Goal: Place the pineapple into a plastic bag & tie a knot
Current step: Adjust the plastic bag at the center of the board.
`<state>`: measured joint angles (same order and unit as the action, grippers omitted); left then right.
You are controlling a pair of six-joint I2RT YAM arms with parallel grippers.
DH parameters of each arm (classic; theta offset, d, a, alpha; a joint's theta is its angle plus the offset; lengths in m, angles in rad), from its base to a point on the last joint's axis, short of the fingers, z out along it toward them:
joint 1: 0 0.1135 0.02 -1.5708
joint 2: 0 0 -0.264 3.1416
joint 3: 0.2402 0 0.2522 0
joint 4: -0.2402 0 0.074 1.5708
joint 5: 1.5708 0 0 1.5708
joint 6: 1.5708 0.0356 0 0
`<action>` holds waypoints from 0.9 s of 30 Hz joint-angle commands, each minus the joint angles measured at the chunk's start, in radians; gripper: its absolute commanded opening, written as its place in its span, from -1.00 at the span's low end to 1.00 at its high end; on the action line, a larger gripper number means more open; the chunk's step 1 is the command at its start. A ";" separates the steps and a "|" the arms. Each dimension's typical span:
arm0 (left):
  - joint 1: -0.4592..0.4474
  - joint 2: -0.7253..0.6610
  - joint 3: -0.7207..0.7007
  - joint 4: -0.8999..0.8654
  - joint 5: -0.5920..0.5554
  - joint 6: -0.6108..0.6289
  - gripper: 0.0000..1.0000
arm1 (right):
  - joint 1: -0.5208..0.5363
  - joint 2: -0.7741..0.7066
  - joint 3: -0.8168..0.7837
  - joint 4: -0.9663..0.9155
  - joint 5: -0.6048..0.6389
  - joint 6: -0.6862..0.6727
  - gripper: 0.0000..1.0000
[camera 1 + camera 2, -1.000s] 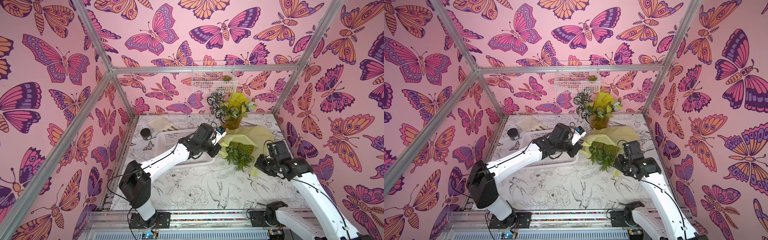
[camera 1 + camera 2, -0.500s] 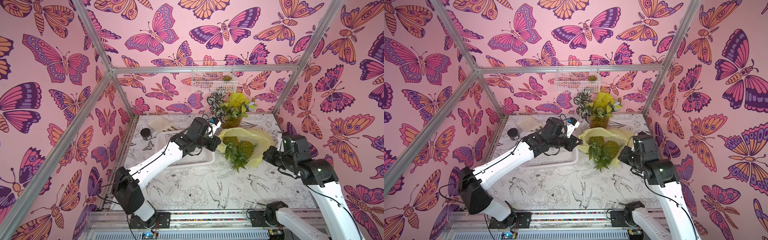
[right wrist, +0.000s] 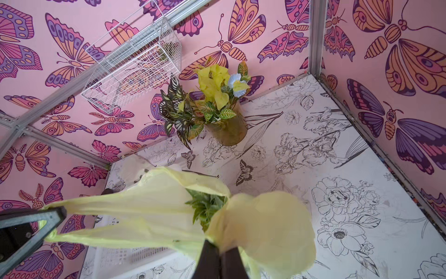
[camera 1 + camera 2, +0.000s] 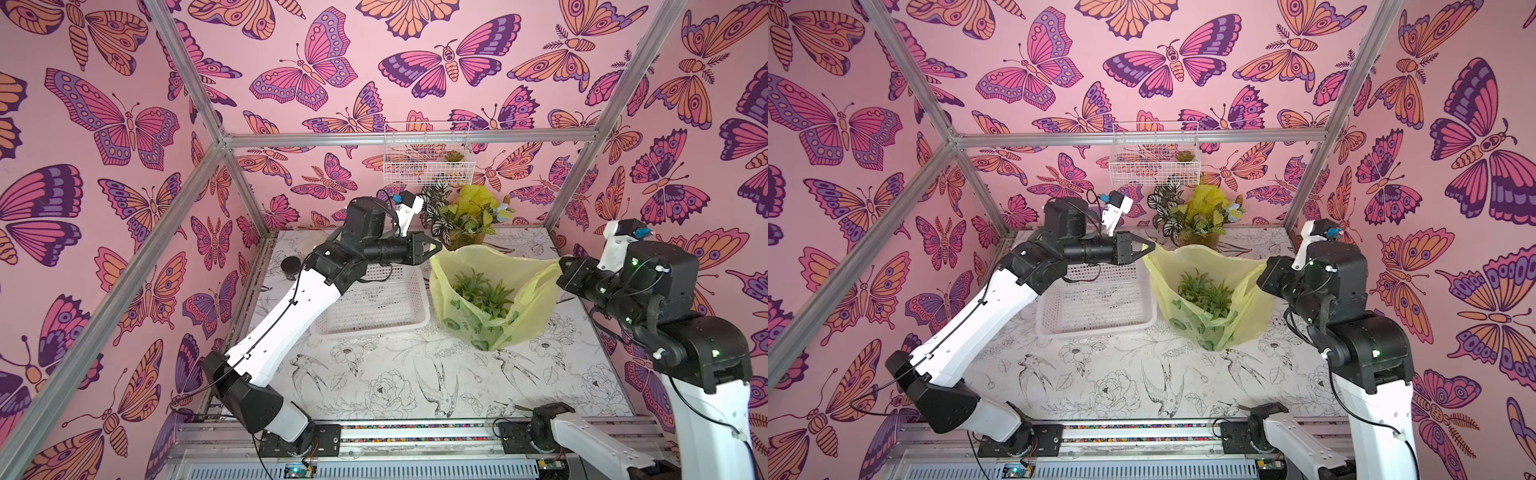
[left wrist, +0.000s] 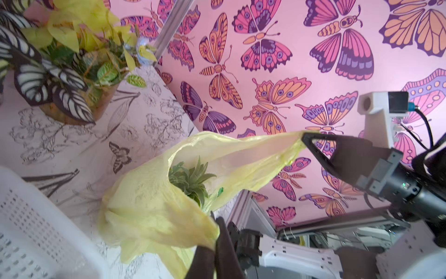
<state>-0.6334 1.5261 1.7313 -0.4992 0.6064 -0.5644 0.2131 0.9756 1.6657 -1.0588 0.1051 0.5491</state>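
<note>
Two arms: the left arm (image 4: 286, 316) rises from the desk's front left corner and the right arm (image 4: 681, 345) from its front right corner. Both bases sit on a rail (image 4: 415, 432) along the front edge.
Left jaws: clenched on one handle of the plastic bag (image 4: 461, 320), held above the back right corner of the white basket (image 4: 374, 303).
Right jaws: clenched on the bag's opposite handle, near the desk's right edge. The wrist views show the yellow film bunched at both tips.
Plastic bag: right of the desk's middle, just beside the white basket and in front of the potted plant (image 4: 465, 220). It is stretched between the two pairs of jaws with its mouth wide. Whether its bottom rests on the desk I cannot tell.
Pineapple: inside the bag, with its green crown (image 4: 482, 291) showing through the mouth in both top views (image 4: 1204, 291).
Handles: pulled apart, not yet knotted.
Desk: a white top (image 4: 395, 374) printed with black line drawings of flowers, birds and butterflies.
White basket: perforated plastic, left of the middle.
Potted plant: at the back edge, with striped and yellow leaves.
Dark round thing: small, near the back left corner (image 4: 291, 266); too small to name.
Walls: pink paper (image 4: 332, 62) with big purple and orange butterflies, on three sides.
Frame: bare aluminium bars (image 4: 374, 139) along the wall joints.
Wire basket: white (image 4: 428, 162), hung on the back wall above the plant.
</note>
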 commanded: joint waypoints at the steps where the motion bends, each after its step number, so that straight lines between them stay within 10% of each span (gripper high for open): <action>1: 0.021 -0.029 0.044 -0.111 0.123 -0.021 -1.00 | 0.005 0.014 0.015 0.064 0.026 -0.027 -1.00; 10: 0.028 -0.107 0.101 -0.123 0.206 -0.101 -1.00 | 0.006 0.096 0.094 0.067 -0.012 -0.080 -1.00; 26: 0.034 -0.218 -0.188 -0.195 -0.057 -0.253 -1.00 | -0.014 0.138 -0.097 -0.025 -0.108 -0.101 -1.00; 27: 0.034 -0.207 -0.184 -0.193 -0.071 -0.257 -1.00 | -0.026 0.138 -0.095 -0.067 -0.113 -0.114 -0.75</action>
<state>-0.6071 1.2808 1.5543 -0.7235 0.6048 -0.7937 0.2062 1.1225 1.5707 -1.0367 -0.0166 0.4839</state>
